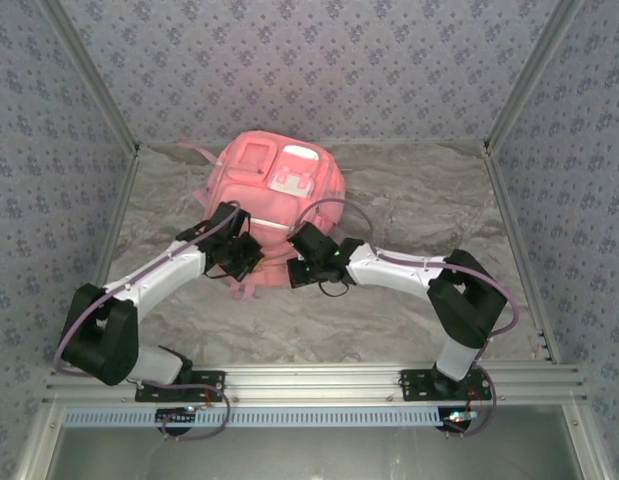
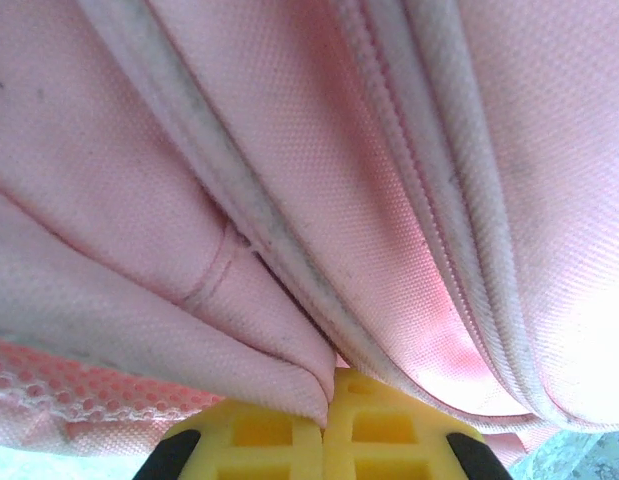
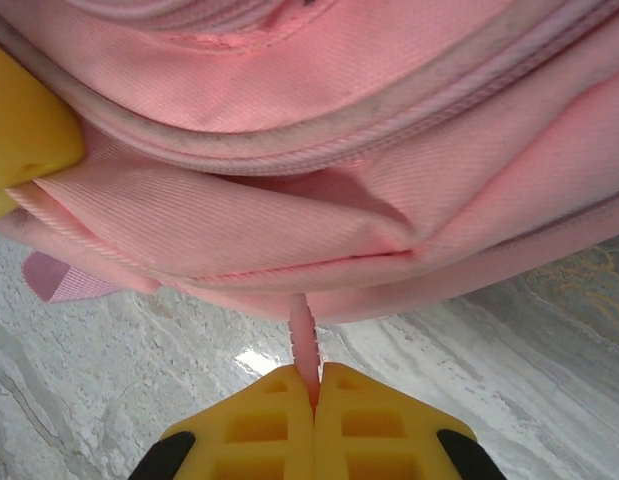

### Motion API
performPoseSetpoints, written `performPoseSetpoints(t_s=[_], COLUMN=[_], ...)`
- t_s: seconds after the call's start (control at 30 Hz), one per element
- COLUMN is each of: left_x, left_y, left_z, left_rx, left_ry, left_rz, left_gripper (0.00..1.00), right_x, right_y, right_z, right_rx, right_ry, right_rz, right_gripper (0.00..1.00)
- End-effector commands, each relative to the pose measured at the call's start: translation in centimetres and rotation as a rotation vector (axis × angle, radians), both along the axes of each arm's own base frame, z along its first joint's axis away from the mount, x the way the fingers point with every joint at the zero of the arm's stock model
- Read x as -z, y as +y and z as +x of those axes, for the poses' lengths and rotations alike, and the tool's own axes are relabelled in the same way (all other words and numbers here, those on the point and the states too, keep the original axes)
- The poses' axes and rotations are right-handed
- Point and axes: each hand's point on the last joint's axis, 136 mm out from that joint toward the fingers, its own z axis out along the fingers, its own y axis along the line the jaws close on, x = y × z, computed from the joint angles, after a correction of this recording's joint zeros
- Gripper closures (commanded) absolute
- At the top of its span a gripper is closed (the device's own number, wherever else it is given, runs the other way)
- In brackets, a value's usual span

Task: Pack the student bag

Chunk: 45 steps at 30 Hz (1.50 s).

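One large pink student bag lies on the marbled table, front pockets up, its near edge turned toward the arm bases. At the left part of that near edge, the left gripper has its yellow fingers pressed together on a fold of the bag's fabric, just beside a piped seam and a mesh panel. Just right of it along the same edge, the right gripper is clamped on a thin pink tab hanging from the bag's lower fold. The tab looks like a zip pull or a webbing tag; I cannot tell which. My reading is that one arm pins the cloth so the other can draw the tab against tension, to open the bag for packing. A pink strap lies on the table beneath the bag. White patches on the bag's front pockets carry marks too small to read, and no brand or lettering is legible.
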Motion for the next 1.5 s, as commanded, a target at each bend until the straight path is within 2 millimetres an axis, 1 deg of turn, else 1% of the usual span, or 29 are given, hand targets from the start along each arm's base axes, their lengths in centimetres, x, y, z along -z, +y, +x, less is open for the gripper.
performPoseSetpoints(t_s=[0.0, 0.3, 0.5, 0.6, 0.77, 0.83, 0.97, 1.27, 1.47], left_x=[-1.1, -2.0, -1.8, -1.9, -2.0, -2.1, -2.4, -2.2, -2.4], left_y=[2.1, 2.8, 3.5, 3.5, 3.7, 3.7, 3.6, 3.5, 3.2], left_z=[0.2, -0.5, -1.0, -1.3, -1.4, -1.4, -1.3, -1.3, -1.2], left_rx=[-0.102, -0.098, -0.104, -0.095, -0.093, -0.092, -0.084, -0.068, -0.055], left_ry=[-0.008, -0.028, -0.029, -0.030, -0.042, -0.042, -0.051, -0.049, -0.060], left_rz=[0.028, 0.019, 0.017, 0.011, 0.010, 0.008, 0.005, 0.006, 0.001], left_gripper=[1.00, 1.00, 1.00, 1.00, 1.00, 1.00, 1.00, 1.00, 1.00], right_x=[0.4, 0.6, 0.5, 0.7, 1.1, 1.2, 1.3, 2.3, 2.4], right_y=[-2.2, -3.3, -4.0, -4.6, -5.7, -5.5, -6.0, -8.9, -9.8], right_z=[0.3, 1.5, 2.3, 2.9, 4.3, 4.5, 4.8, 7.6, 9.1], right_rx=[0.031, 0.060, 0.078, 0.088, 0.110, 0.094, 0.083, 0.174, 0.219], right_ry=[0.000, -0.009, -0.012, -0.007, -0.003, -0.009, -0.028, 0.012, 0.038], right_rz=[-0.058, -0.064, -0.062, -0.073, -0.086, -0.092, -0.137, -0.124, -0.089], right_gripper=[1.00, 1.00, 1.00, 1.00, 1.00, 1.00, 1.00, 1.00, 1.00])
